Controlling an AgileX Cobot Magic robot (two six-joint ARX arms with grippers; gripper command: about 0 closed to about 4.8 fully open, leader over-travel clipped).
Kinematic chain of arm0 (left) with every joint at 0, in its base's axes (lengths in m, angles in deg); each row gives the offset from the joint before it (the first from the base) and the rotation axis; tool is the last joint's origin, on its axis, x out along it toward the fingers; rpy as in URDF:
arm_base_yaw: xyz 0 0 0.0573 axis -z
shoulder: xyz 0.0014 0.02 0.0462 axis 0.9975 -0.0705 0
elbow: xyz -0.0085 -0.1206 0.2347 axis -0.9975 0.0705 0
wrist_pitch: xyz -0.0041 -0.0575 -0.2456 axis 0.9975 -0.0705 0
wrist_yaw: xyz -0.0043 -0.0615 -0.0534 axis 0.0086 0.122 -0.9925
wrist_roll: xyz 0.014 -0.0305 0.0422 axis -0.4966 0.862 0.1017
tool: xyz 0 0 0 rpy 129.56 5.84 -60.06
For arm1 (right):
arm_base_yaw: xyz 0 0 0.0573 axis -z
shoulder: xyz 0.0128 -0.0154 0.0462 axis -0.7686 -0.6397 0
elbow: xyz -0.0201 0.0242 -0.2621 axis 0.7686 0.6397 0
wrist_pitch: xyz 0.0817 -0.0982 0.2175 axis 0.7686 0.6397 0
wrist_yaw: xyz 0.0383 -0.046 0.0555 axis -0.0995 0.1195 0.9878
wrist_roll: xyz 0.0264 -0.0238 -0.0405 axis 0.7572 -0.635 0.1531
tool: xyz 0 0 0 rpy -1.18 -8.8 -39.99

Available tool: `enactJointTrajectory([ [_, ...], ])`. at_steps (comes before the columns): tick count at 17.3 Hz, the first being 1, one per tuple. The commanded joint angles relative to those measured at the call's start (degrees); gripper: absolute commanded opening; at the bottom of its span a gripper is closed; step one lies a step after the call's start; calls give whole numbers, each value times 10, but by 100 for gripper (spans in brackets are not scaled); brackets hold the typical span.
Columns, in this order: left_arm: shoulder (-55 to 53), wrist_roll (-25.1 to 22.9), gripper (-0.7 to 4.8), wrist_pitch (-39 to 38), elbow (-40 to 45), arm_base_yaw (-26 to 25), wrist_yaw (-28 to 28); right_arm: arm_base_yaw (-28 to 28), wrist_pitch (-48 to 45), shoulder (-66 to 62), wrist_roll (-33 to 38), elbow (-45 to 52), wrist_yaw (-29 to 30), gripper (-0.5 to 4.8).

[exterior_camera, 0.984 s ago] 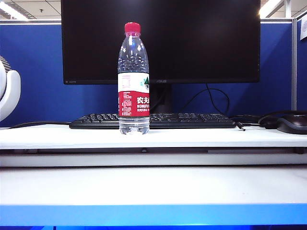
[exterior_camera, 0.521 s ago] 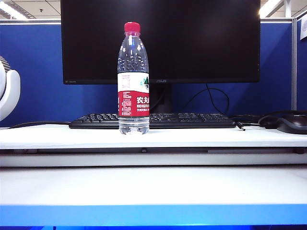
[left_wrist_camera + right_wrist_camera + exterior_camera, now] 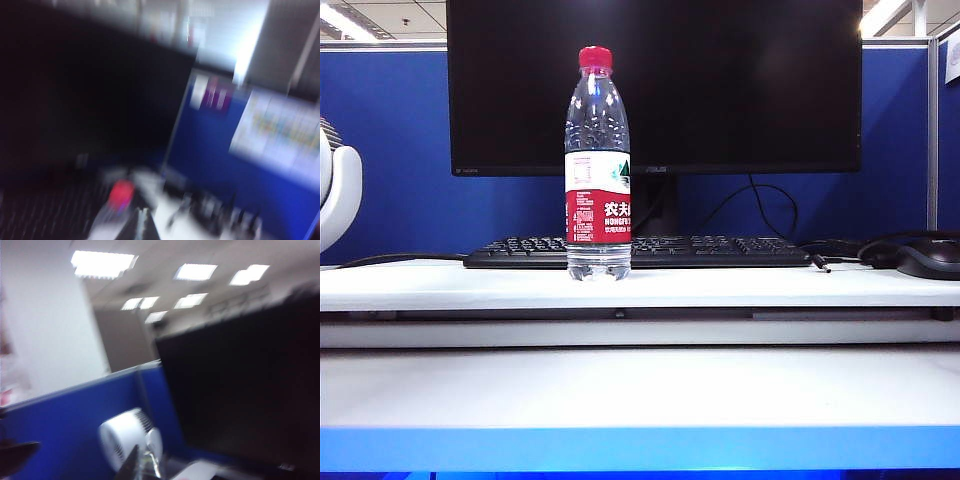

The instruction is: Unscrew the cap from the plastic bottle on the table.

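Although both wrist views are smeared with blur, the left one catches the red cap (image 3: 121, 194). Neither gripper shows in the exterior view, jaws together, while the plastic bottle (image 3: 598, 170) stands capped on the table (image 3: 640, 395) before a keyboard (image 3: 650, 251).

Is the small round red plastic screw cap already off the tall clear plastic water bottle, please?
No, the small round red plastic screw cap sits on top of the tall clear plastic water bottle, which stands upright.

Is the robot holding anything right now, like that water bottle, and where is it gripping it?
Nothing is held. The bottle stands alone on the table, cap still on. Neither the left nor the right gripper shows clearly in any view; both are shut.
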Motion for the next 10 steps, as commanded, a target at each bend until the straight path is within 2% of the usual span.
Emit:
enactJointTrajectory([
  [1, -94, -119, -4, 11, 0, 8, -60, -38, -9, -114, 3, -93, 97, -1],
  [3, -170, -191, -3, 12, -1, 14, -77, -83, -9, -182, -8, -133, 90, 1],
  [5, -238, -234, -2, 13, -1, 26, -81, -117, -7, -240, -5, -158, 72, 60],
  [6, -309, -261, -1, 30, -1, 42, -105, -145, -7, -289, -9, -168, 54, 86],
  [7, -351, -279, 21, 49, -1, 43, -118, -150, -7, -316, -14, -168, 47, 86],
  [8, -388, -285, 95, 85, -1, 50, -128, -150, -6, -341, -14, -168, 51, 91],
  [10, -421, -289, 165, 127, -1, 53, -122, -150, -2, -364, -14, -168, 59, 158],
])
